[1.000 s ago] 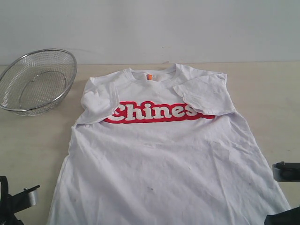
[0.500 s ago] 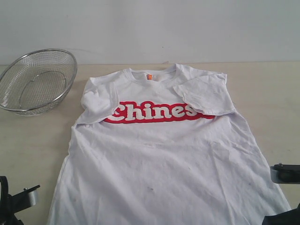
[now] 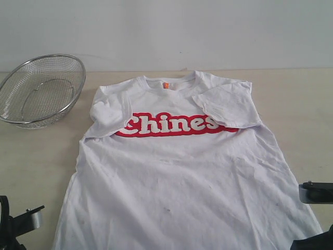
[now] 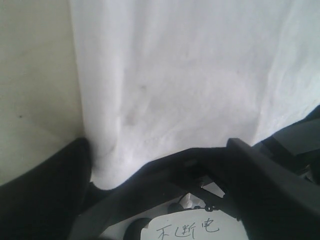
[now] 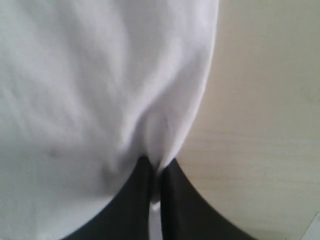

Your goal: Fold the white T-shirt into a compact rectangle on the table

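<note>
The white T-shirt (image 3: 182,172) lies flat, chest up, on the table (image 3: 36,156), with both sleeves folded inward over the red-outlined lettering. My right gripper (image 5: 157,167) is shut on the shirt's side edge (image 5: 175,135) near the hem, and cloth is pinched between its black fingers. In the exterior view it sits at the lower right (image 3: 315,192). My left gripper (image 4: 159,150) stands open at the shirt's lower left corner (image 4: 107,170), its dark fingers spread either side of the cloth. It shows at the bottom left of the exterior view (image 3: 23,221).
A silver wire-mesh bowl (image 3: 39,91) stands at the back left of the table, apart from the shirt. Bare tabletop runs along both sides of the shirt. A pale wall (image 3: 166,31) rises behind the table's far edge.
My right gripper has closed on the shirt's edge and dropped slightly toward the table. The left gripper and the shirt's layout are unchanged.
</note>
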You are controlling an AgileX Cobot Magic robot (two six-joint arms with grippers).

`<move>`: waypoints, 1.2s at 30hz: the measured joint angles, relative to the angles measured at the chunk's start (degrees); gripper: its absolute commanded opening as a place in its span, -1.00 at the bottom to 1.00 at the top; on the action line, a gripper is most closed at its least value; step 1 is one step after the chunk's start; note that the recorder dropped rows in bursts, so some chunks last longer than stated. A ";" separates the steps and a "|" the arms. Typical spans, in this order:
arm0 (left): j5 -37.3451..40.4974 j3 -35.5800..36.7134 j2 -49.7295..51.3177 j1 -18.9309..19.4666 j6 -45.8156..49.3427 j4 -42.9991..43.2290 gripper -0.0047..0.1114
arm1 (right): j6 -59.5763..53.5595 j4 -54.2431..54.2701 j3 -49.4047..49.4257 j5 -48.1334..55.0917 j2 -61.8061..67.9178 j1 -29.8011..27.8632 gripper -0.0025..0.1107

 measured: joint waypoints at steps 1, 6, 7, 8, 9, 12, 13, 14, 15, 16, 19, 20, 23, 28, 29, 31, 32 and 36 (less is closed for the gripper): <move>0.03 0.00 0.00 0.00 0.00 0.00 0.31 | 0.00 0.10 0.00 0.00 0.00 0.00 -0.96; 0.25 0.00 0.00 0.00 0.00 0.00 0.31 | -0.56 0.44 -0.45 0.14 0.00 0.00 -0.96; 0.25 0.00 0.00 0.00 0.00 0.00 0.31 | -0.90 0.72 -0.45 0.14 0.00 0.00 -0.96; 0.25 0.00 0.00 0.00 0.00 0.00 0.30 | -1.03 0.97 -0.45 0.14 0.00 0.00 -0.96; 0.25 0.00 0.00 0.00 0.00 0.00 0.28 | -1.16 1.11 -0.45 0.14 0.00 0.00 -0.96; 0.10 0.00 0.00 0.00 0.00 0.00 0.07 | -1.40 1.34 -0.45 0.14 0.00 0.00 -0.96; -0.31 0.00 0.00 0.00 0.00 0.16 -0.03 | -1.40 1.34 -0.45 0.14 0.00 0.00 -0.96; -0.71 0.00 0.00 0.00 0.00 0.16 -0.19 | -1.40 1.46 -0.45 0.14 0.00 0.00 -0.96; -1.65 0.00 0.00 0.00 0.00 0.16 -0.29 | -1.40 1.46 -0.45 0.14 0.00 0.00 -0.96; -2.43 0.00 0.00 0.00 0.00 0.16 -0.40 | -1.40 1.46 -0.45 0.14 0.00 0.00 -0.96; -4.59 0.00 0.00 0.00 0.00 0.28 -0.45 | -1.40 1.56 -0.45 0.14 0.00 0.00 -0.96; -4.95 0.00 0.00 0.00 0.00 0.38 -0.39 | -1.43 1.56 -0.45 0.14 0.00 0.00 -0.96; -5.23 0.00 0.00 0.00 0.00 0.27 -0.21 | -1.54 1.67 -0.45 0.14 0.00 0.00 -0.96; -5.23 0.00 0.00 0.00 0.00 -0.66 -0.17 | -1.54 1.69 -0.45 0.14 0.00 0.00 -0.96; -5.23 0.00 0.00 0.00 0.00 -0.83 -0.17 | -1.69 1.84 -0.45 0.14 0.00 0.00 -0.96; -5.23 0.00 0.00 0.00 0.00 -0.81 -0.19 | -2.33 2.54 -0.45 0.14 0.00 0.00 -0.96; -5.23 0.00 0.00 0.00 0.00 -0.81 -0.19 | -2.74 2.85 -0.45 0.14 0.00 0.00 -0.96; -5.23 0.00 0.00 0.00 0.00 -0.81 -0.19 | -3.79 3.98 -0.45 0.03 0.00 0.00 -0.96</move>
